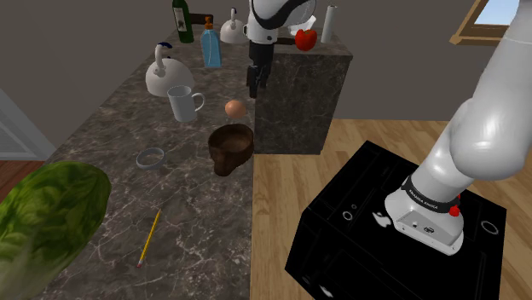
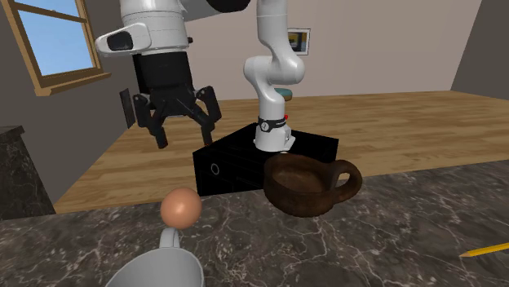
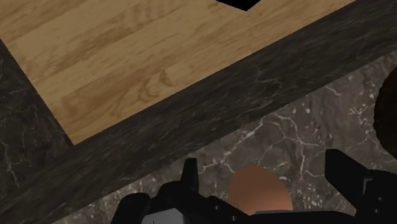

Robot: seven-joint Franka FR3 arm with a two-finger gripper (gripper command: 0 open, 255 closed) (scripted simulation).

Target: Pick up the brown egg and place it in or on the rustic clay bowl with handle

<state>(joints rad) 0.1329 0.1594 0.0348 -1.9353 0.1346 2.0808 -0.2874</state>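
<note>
Claw [image 2: 184, 139] hangs in the air above the desk [image 1: 196, 222], fingers spread wide, pinching nothing. From the wrist view the two fingers [image 3: 189, 175] stand well apart with the egg [image 3: 257, 191] below and between them, not touched.

Egg [image 1: 234, 108]: brown, lying on the dark marbled desk close to its edge. Not in the bowl. In the shoulder view it sits just beyond the bowl [image 1: 231, 147] and to the right of a white mug [image 1: 182, 103], apart from both.

Bowl: dark brown, one looped handle [image 2: 352, 181], upright, nothing seen inside. In the second exterior view it stands to the right of the egg [image 2: 180, 208], with the mug [image 2: 159, 269] in the foreground.

Also on the desk, shoulder view:
- white kettle [image 1: 164, 72] beyond the mug
- blue bottle [image 1: 211, 47] and green bottle [image 1: 183, 21] further back
- small ring [image 1: 151, 157] left of the bowl
- yellow pencil [image 1: 149, 236] toward the near end
- head of lettuce [image 1: 47, 217] at the lower left corner

Red apple [image 1: 305, 38] on the raised stone block. Black stand [image 1: 375, 230] on a wooden floor [image 1: 298, 179].
</note>
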